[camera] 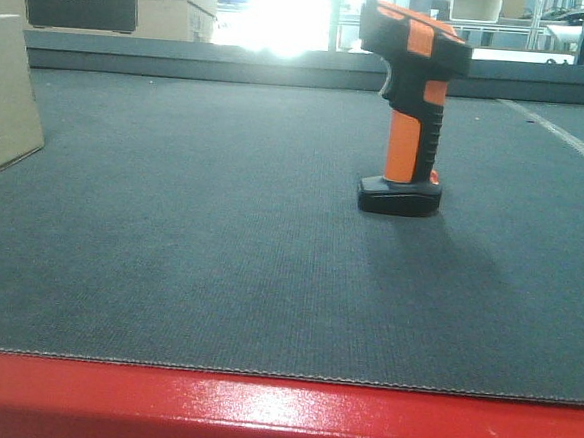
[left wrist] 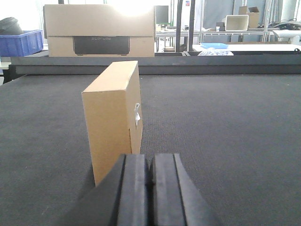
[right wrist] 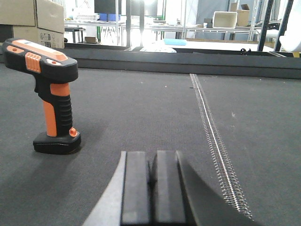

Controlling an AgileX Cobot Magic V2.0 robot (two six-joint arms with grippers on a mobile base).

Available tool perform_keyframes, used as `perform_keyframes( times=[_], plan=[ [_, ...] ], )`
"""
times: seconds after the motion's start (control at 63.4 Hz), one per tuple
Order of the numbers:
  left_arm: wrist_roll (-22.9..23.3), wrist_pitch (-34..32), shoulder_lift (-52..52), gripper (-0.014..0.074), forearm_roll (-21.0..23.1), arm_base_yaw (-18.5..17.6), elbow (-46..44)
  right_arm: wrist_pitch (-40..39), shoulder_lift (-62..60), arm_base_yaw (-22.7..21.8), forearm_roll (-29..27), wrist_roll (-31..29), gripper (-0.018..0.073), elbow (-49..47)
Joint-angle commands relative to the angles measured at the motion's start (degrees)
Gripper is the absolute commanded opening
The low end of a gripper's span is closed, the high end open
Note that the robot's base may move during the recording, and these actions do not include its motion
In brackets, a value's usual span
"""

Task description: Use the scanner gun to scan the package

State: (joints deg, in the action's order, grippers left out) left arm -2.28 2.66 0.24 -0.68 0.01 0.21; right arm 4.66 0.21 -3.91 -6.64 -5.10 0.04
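The package (left wrist: pixel 113 122), a plain brown box, stands on edge on the dark mat, a small white label on its right face; its corner also shows at the left edge of the front view (camera: pixel 5 94). My left gripper (left wrist: pixel 150 165) is shut and empty, just in front of the package and slightly to its right. The scanner gun (camera: pixel 410 112), orange and black, stands upright on its flat base at mid-right of the mat. In the right wrist view the scanner gun (right wrist: pixel 49 94) is ahead and to the left of my right gripper (right wrist: pixel 151 162), which is shut on nothing.
A larger cardboard box with a dark panel (left wrist: pixel 99 30) and a blue crate (left wrist: pixel 21 41) sit beyond the mat's far rail. A zipper-like seam (right wrist: pixel 214 136) runs along the mat right of my right gripper. A red table edge (camera: pixel 278 414) borders the front.
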Motion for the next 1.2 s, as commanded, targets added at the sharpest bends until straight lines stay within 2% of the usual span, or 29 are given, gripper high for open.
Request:
perform_keyframes(
  times=[0.0,0.946,1.182],
  plan=[
    [0.36,-0.65,-0.24,-0.0111,-0.16,-0.41,-0.21,-1.64,-0.21,0.15,0.57,0.07,-0.0154,-0.04],
    [0.36,-0.65,-0.24,-0.0111,-0.16,-0.41,-0.21,-1.89,-0.21,0.15,0.57,0.07,-0.0154,-0.04],
    [0.36,-2.33,-0.24,-0.0111,-0.16,-0.39,-0.21,-4.23,-0.21,0.15,0.57,0.07,-0.0154,-0.04]
  ],
)
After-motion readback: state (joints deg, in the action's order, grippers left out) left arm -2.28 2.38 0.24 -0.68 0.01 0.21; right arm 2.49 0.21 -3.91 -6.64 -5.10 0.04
